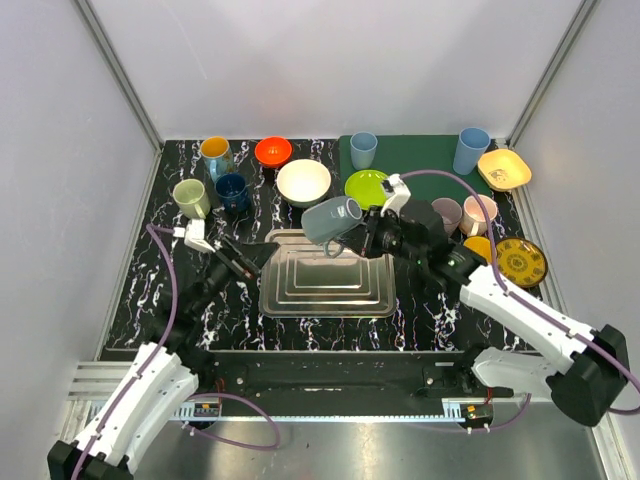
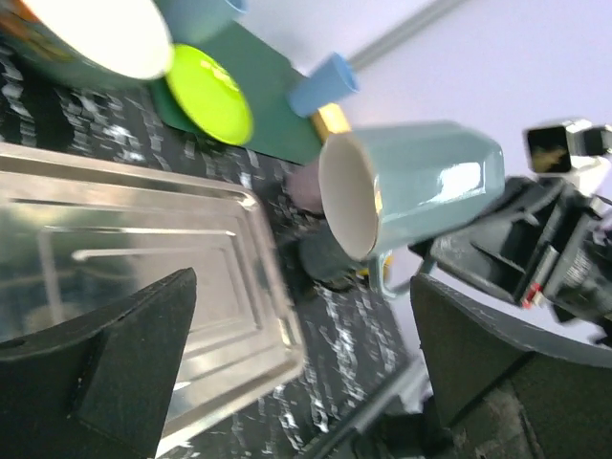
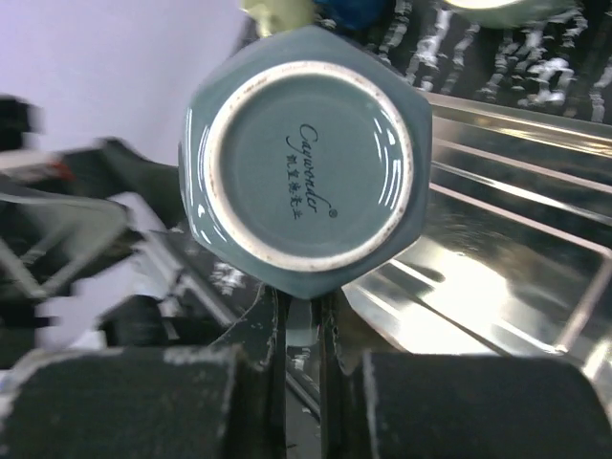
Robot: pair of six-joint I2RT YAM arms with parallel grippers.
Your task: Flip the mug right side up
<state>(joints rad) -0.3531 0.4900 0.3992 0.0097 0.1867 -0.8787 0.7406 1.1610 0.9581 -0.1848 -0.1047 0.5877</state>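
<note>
Pinched shut on the handle (image 3: 302,335), the right gripper (image 3: 301,304) holds the grey-blue mug (image 1: 331,220) on its side over the upper edge of the steel tray (image 1: 320,292), centre frame. Roll the wrist slowly until the mouth faces up, then seat the base flat; the left gripper (image 1: 240,258) gapes empty.

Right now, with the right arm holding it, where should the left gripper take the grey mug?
Probably its wall at the rim, coming from the left, one finger inside: the mug lies on its side, mouth facing the open left gripper, and the right gripper pinches the handle underneath.
</note>
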